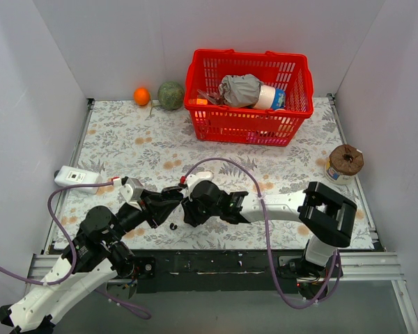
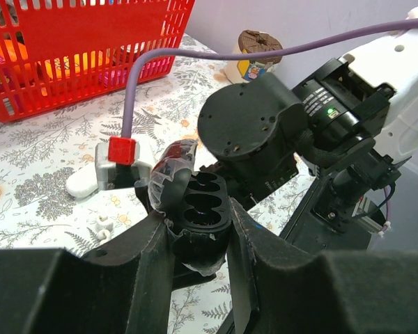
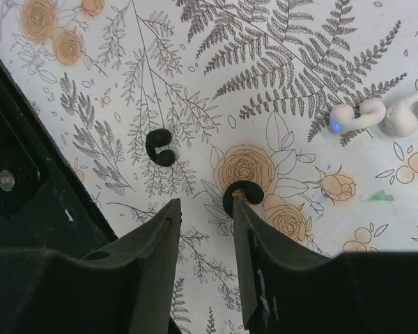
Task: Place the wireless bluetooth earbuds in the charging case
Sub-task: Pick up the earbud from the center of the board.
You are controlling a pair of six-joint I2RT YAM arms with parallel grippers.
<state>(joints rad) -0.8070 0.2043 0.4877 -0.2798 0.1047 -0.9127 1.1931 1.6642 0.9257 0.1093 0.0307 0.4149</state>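
Note:
My left gripper [image 2: 198,233] is shut on the open black charging case [image 2: 202,205], its lid wrapped in clear film and its round sockets facing up. In the top view the left gripper [image 1: 168,198] meets my right gripper [image 1: 187,212] at the near middle of the table. My right gripper [image 3: 205,205] is open and empty, pointing down at the cloth. One black earbud [image 3: 242,194] lies at its right fingertip [image 3: 238,209]. A second black earbud [image 3: 159,147] lies further left. White earbuds [image 3: 376,115] lie at the upper right, and also show in the left wrist view [image 2: 103,228].
A red basket [image 1: 249,94] with items stands at the back. An orange [image 1: 141,96] and a green ball [image 1: 171,95] sit left of it. A brown-lidded jar [image 1: 345,163] is at the right. A white device [image 1: 76,176] lies at the left edge.

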